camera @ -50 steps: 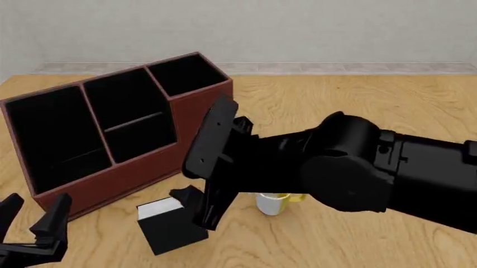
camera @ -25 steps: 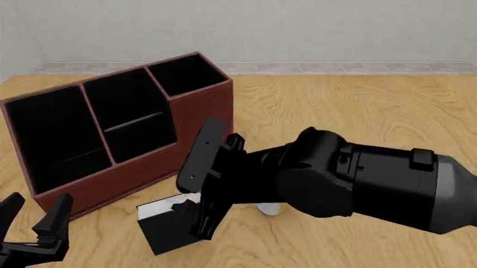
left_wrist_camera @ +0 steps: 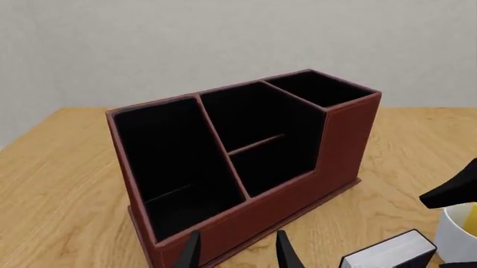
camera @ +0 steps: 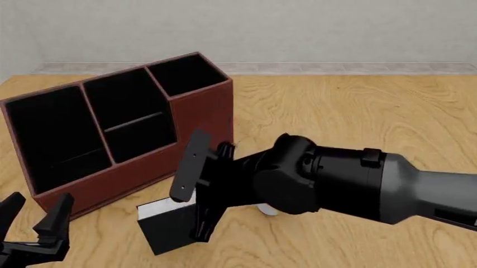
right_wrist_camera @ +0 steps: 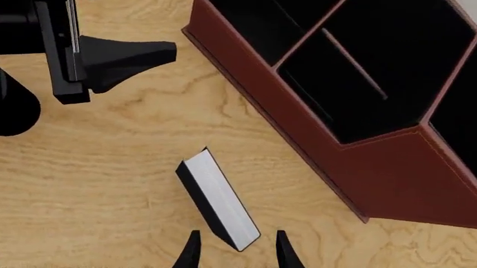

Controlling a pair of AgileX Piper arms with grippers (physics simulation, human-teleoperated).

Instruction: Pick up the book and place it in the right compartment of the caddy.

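The black book with white page edges stands on the table just in front of the reddish-brown caddy. My right gripper hangs open over the book's right end. In the right wrist view its open fingers straddle the book's near end without touching it. The right compartment is the small black well at the caddy's far right, also seen in the left wrist view. My left gripper stays open and holds nothing at the near left, facing the caddy.
A white mug with something yellow inside stands right of the book; in the front view only a sliver of the mug shows under the right arm. The caddy's two wider sections lie left of the small well.
The right arm has dropped lower and shifted left onto the book, now covering most of the mug. The left gripper, the book and the caddy have not moved.
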